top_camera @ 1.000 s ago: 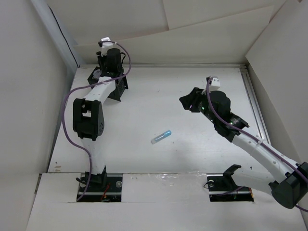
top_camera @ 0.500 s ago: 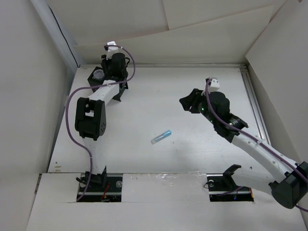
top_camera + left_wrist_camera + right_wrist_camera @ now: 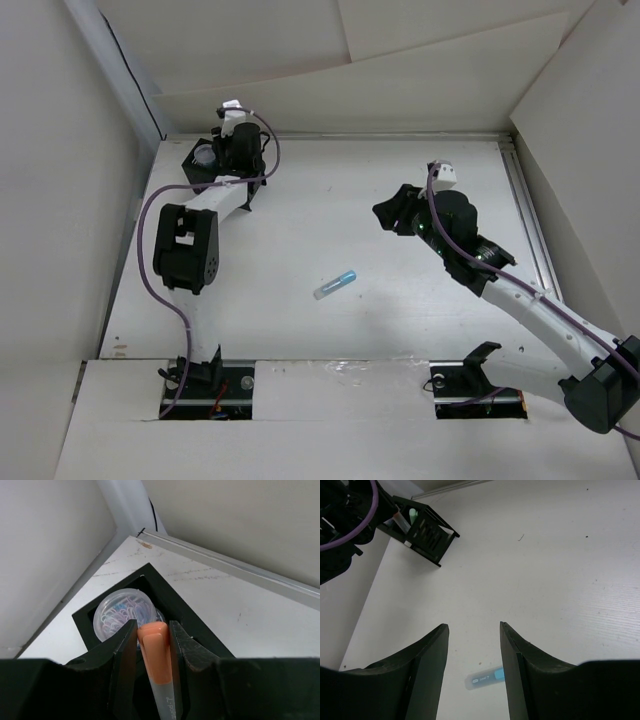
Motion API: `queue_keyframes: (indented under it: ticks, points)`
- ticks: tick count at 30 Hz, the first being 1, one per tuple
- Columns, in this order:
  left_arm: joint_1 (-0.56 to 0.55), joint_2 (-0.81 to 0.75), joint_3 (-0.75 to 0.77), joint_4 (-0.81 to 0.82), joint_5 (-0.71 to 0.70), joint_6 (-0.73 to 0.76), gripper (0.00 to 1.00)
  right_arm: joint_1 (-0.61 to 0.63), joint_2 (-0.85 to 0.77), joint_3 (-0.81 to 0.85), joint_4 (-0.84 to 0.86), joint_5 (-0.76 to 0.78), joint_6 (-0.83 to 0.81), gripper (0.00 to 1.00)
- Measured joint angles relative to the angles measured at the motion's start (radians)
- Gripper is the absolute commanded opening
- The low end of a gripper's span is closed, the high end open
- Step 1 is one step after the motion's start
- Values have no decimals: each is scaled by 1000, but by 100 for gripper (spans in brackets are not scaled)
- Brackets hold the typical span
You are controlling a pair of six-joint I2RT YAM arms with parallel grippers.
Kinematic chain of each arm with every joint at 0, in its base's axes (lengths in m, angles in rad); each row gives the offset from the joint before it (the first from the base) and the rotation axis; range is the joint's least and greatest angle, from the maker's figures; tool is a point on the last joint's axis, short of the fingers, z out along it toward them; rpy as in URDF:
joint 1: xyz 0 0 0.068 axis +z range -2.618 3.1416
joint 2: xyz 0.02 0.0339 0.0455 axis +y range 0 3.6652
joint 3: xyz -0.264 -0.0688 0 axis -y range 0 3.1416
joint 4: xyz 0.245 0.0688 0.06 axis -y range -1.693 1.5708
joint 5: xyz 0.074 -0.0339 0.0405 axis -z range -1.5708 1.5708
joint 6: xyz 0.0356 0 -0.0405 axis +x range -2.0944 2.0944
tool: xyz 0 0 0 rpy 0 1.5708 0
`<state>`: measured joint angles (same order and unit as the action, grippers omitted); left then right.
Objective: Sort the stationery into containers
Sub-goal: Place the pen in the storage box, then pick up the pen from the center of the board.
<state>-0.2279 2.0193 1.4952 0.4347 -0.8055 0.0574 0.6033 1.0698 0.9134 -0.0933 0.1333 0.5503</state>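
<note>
Your left fingers [image 3: 125, 655] pinch the orange highlighter pen [image 3: 156, 650] over the black mesh organiser [image 3: 175, 597] for dropping; right fingers [image 3: 427, 670] gape, empty.

Organiser [image 3: 180, 605] in far-left corner, tub of paper clips inside — my left gripper [image 3: 152, 630] with held pen [image 3: 159, 665] seemingly just above; loose pen [image 3: 335, 284] on table [image 3: 330, 200], centre.

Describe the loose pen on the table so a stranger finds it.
Start at the white table, its middle, toward the near edge. The blue highlighter lies flat there, alone. It is the only pen lying loose, blue-capped with a pale barrel.
</note>
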Motion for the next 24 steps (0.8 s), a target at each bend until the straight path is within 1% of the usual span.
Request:
queue_keyframes:
  ticks: [4,5,9,13,14,16,18,20,21,22,23,24]
  points:
    - [-3,-51,-65,2,16,-35,19,0,0,0,0,-3,0,51]
    - [-5,-67,-74,2,20,-41,24,0,0,0,1,-3,0,51]
    - [-18,-140,-113,3,26,-60,34,0,0,0,4,-4,0,51]
    - [-44,-219,-126,3,30,-68,37,0,0,0,5,-10,0,51]
    - [-55,-237,-126,3,32,-70,40,0,0,0,5,-11,0,51]
    - [-71,-271,-126,3,40,-76,43,0,0,0,5,-12,0,51]
    - [-93,-306,-132,4,42,-84,42,0,0,0,5,-13,0,51]
    - [-111,-333,-137,-2,43,-100,33,0,-2,0,5,-14,0,51]
    - [-120,-342,-137,-8,46,-114,29,0,-4,0,5,-14,0,49]
    - [-127,-350,-137,-23,56,-133,24,0,-6,0,6,-14,0,44]
    - [-132,-357,-137,-41,74,-154,21,0,-7,0,6,-14,-2,26]
    - [-137,-364,-140,-58,98,-187,20,0,-8,0,6,-14,-4,17]
